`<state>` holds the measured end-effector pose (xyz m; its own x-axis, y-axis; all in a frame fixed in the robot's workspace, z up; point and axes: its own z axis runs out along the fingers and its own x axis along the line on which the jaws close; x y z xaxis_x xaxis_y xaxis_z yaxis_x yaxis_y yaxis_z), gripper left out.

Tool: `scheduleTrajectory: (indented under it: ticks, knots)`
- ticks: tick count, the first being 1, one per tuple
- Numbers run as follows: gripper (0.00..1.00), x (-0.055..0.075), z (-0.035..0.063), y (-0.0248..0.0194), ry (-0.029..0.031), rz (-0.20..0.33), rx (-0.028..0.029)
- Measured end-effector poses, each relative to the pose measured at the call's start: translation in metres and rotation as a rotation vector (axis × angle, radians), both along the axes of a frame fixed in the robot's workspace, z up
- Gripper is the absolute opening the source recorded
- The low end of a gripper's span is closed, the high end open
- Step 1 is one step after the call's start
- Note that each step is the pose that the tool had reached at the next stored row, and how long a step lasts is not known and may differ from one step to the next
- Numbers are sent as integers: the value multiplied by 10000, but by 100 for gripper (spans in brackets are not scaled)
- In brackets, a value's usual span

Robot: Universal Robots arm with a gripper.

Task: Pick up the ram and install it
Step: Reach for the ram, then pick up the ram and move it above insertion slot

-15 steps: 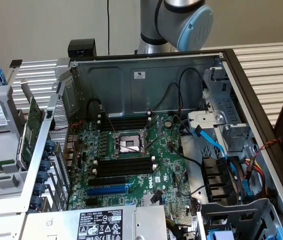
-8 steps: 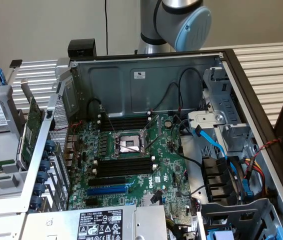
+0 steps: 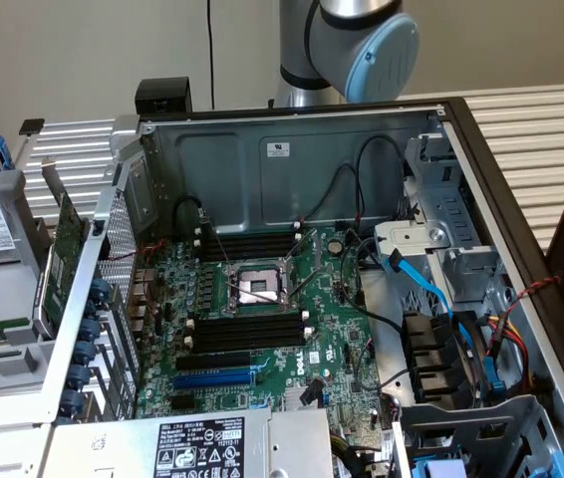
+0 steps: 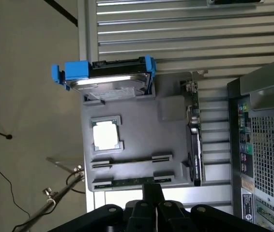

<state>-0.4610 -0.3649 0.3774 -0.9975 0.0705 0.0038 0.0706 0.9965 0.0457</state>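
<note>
Now our closed, empty claw (image 4: 152,191) hangs over the ram (image 4: 127,181), edge-up in its gray tray (image 4: 142,125); we judge it light, stiff, fragile, best pinched mid-length.

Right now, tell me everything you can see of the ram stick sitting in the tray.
The ram shows edge-on as a long, thin green circuit-board strip. It stands on its long edge in a slot of the gray tray, straight and level, with each end seated in a gray bracket. Its faces, label and chips are hidden from this angle. The shut gripper hangs near its right end; whether they touch cannot be told.
</note>
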Motion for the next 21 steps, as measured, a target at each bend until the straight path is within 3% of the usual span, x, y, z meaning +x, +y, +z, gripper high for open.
scheduleTrajectory:
  ticks: [5, 21]
  knots:
    - [10, -57, -1, 0, 0, 16, 0]
    - [10, -64, -5, 0, 11, 19, 1]
